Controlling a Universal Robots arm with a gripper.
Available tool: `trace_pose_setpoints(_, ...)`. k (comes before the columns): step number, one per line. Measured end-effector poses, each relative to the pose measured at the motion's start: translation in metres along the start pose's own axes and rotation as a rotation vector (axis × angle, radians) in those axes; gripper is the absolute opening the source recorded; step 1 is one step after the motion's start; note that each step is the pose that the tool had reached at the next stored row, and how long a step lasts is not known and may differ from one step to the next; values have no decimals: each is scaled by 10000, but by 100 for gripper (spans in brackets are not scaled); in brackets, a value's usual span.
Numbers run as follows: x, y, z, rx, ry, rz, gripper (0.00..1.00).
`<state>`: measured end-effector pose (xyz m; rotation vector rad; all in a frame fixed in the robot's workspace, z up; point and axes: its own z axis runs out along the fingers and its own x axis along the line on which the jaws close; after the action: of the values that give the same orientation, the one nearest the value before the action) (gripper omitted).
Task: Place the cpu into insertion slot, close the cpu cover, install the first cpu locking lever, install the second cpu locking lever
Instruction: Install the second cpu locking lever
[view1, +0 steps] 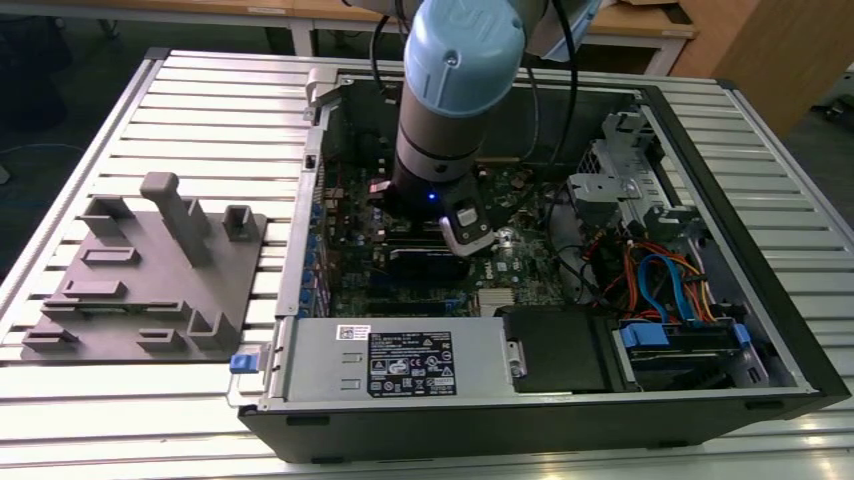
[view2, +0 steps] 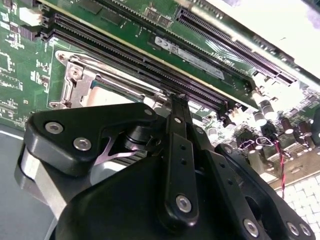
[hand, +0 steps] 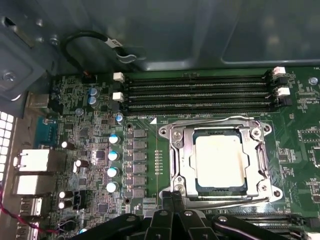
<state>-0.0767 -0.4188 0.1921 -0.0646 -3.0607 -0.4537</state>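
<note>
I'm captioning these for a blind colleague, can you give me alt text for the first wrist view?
A pale metal cpu sits in the square insertion slot on a green motherboard, with the silver cpu cover framing it. The black gripper is at the socket's near edge, and four long black memory slots run beyond it.

A lab or workshop: slatted aluminium bench (view1: 160, 110), opened computer case (view1: 747, 300), grey fixture block (view1: 147, 270), wooden tables (view1: 654, 25) behind.
</note>
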Motion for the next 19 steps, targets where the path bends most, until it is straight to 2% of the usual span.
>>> trace_pose_setpoints(4,1,12,-26,-30,4,1,11)
trace_pose_setpoints(6,4,22,-71,4,12,3,11)
trace_pose_setpoints(10,5,29,-97,57,6,8,11)
trace_pose_setpoints(19,4,-39,-119,67,-12,82,11)
